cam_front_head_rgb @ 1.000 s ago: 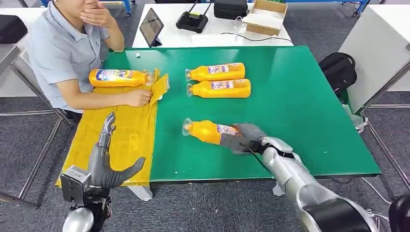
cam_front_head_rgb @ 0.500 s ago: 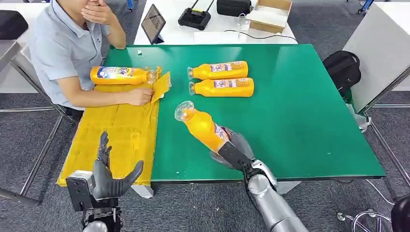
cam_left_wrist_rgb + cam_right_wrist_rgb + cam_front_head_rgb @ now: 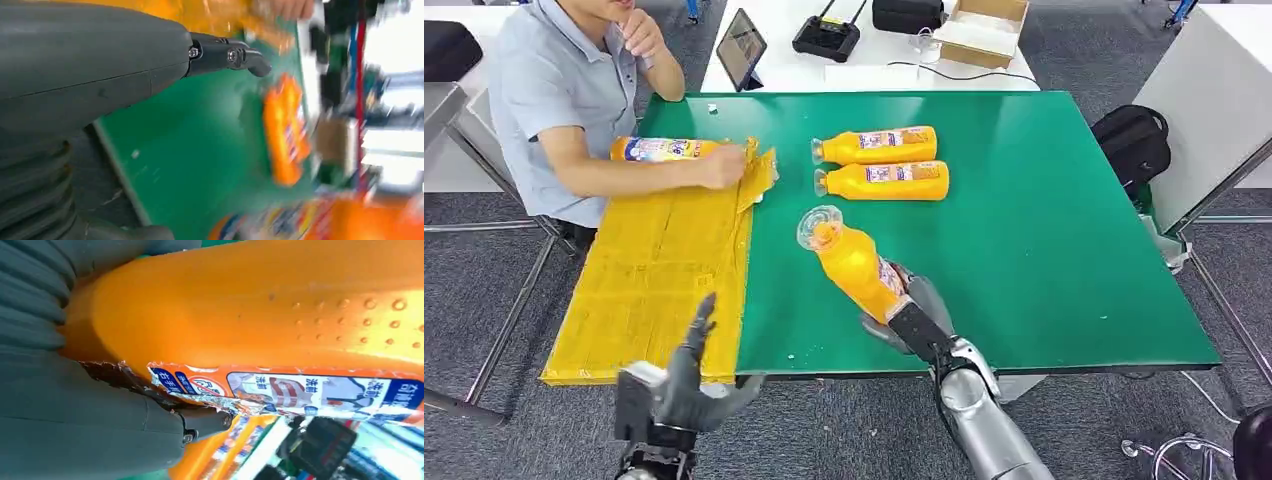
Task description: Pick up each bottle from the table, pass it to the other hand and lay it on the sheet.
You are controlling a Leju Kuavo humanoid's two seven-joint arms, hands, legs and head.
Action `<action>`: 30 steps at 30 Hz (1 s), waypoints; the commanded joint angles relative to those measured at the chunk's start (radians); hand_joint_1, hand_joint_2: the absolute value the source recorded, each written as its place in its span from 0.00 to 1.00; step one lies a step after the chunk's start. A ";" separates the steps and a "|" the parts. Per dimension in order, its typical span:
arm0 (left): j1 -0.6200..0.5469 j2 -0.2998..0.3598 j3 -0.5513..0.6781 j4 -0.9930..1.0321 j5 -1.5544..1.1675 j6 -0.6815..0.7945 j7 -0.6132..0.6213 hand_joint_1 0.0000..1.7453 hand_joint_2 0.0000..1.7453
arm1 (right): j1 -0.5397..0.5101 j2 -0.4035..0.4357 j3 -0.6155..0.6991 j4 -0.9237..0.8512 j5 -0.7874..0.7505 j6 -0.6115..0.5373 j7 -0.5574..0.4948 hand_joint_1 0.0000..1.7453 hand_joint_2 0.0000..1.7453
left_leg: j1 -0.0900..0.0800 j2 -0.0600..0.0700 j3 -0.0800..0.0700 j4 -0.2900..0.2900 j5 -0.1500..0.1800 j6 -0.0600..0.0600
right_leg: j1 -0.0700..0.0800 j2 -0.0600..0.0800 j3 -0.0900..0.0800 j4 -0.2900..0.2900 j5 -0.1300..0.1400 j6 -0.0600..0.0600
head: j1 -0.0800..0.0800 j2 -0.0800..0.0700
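Orange bottle [image 3: 856,266] gripped by right hand [image 3: 911,316]; left hand [image 3: 686,385] spread, probably empty.

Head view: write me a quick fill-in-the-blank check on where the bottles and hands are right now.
1. The right hand grips an orange bottle by its ____ end.
2. The left hand holds ____.
3. ____ bottles lie side by side on the green table.
4. A person's hand rests on the ____ sheet.

Missing words: bottom; nothing; Two; yellow
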State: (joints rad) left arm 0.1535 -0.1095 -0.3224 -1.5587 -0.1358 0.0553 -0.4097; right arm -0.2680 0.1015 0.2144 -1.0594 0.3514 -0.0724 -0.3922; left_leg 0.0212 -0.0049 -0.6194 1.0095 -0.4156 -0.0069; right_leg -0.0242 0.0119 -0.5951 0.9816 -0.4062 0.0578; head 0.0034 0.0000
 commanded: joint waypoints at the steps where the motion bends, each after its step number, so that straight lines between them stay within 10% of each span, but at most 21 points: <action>1: -0.072 0.038 -0.062 0.081 0.001 -0.024 0.006 0.00 1.00 | -0.044 0.061 0.127 0.018 0.019 0.019 -0.015 1.00 1.00 | 0.000 0.002 0.003 -0.001 -0.001 0.001 | 0.001 0.001 0.002 0.000 -0.001 -0.003 | 0.000 0.000; 30: -0.107 0.000 -0.063 0.062 0.186 -0.093 0.033 0.00 1.00 | -0.066 0.088 0.401 0.177 0.035 0.062 -0.052 1.00 1.00 | 0.001 0.000 0.002 -0.001 -0.001 0.001 | 0.001 -0.002 0.002 -0.001 -0.001 -0.002 | 0.000 0.000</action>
State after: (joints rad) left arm 0.0971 -0.1137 -0.3532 -1.5412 -0.0107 0.0076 -0.3777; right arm -0.2870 0.1789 0.5425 -1.0048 0.3948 -0.0214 -0.4345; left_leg 0.0217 -0.0046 -0.6199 1.0094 -0.4155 -0.0072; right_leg -0.0239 0.0118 -0.5964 0.9818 -0.4065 0.0575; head 0.0034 0.0000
